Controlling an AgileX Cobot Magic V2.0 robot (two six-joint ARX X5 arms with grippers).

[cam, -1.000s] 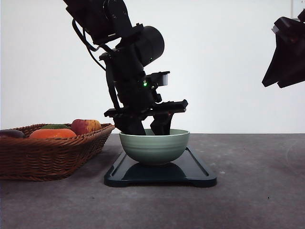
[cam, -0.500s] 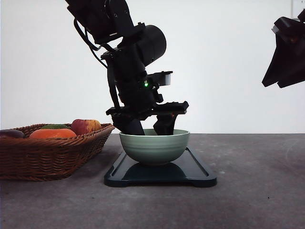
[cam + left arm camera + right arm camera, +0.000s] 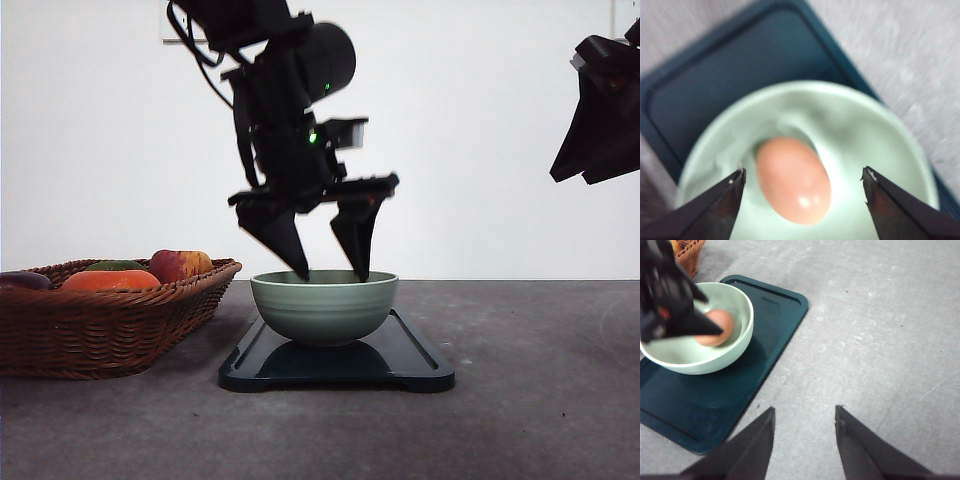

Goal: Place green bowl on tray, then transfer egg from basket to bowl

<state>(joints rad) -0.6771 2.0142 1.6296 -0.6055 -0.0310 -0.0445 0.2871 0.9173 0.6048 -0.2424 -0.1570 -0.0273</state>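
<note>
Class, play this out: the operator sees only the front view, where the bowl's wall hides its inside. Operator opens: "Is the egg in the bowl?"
Observer: Yes. The left wrist view shows the egg lying inside the green bowl.
Operator: Is the left tool touching it?
Observer: No. The left tool is open, its fingers apart on either side of the egg.
Operator: Is the right tool carrying anything?
Observer: No. The right tool is open over bare table, beside the tray.
</note>
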